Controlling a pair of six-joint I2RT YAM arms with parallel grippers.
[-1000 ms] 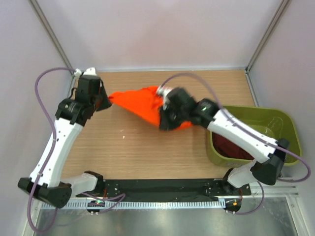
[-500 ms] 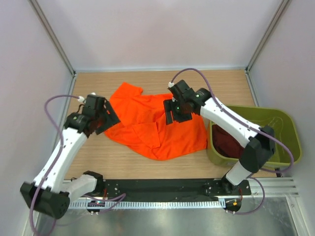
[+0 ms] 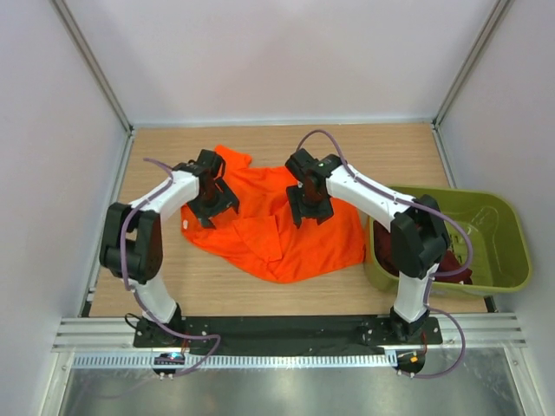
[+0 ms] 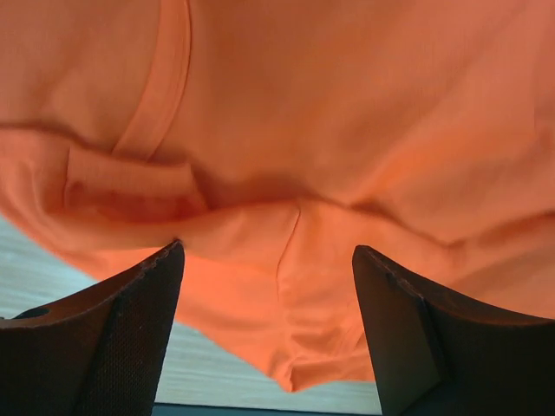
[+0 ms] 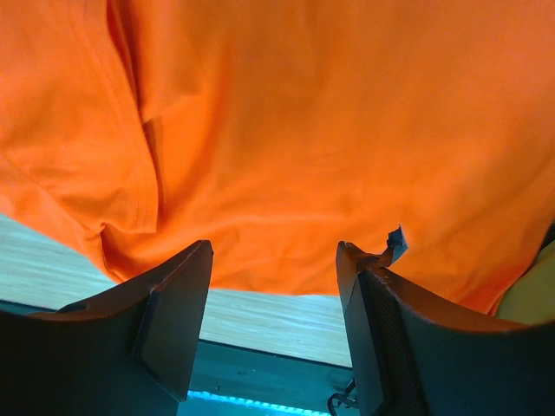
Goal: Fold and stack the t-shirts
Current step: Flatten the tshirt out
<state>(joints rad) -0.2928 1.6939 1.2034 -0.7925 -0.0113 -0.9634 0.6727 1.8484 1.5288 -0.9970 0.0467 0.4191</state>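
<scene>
The bright orange t-shirt (image 3: pixel 270 227) lies spread and rumpled in the middle of the table. My left gripper (image 3: pixel 211 198) hovers over its left part, jaws open and empty; in the left wrist view the left gripper (image 4: pixel 269 251) frames a fold of orange cloth (image 4: pixel 347 130). Over the shirt's upper right part hangs my right gripper (image 3: pixel 306 204), also open and empty. The right wrist view shows the right gripper (image 5: pixel 274 251) above the orange shirt's (image 5: pixel 329 130) edge. The dark maroon t-shirt (image 3: pixel 453 265) sits in the tub, mostly hidden by my right arm.
An olive-green plastic tub (image 3: pixel 499 227) stands at the table's right edge. Bare wooden tabletop (image 3: pixel 156 277) shows left of and in front of the orange shirt. Frame posts and white walls close in the back and sides.
Both grippers opened and let go of the orange shirt, which dropped from a stretched bunch to lie spread on the table. Both arms then moved in over it.
</scene>
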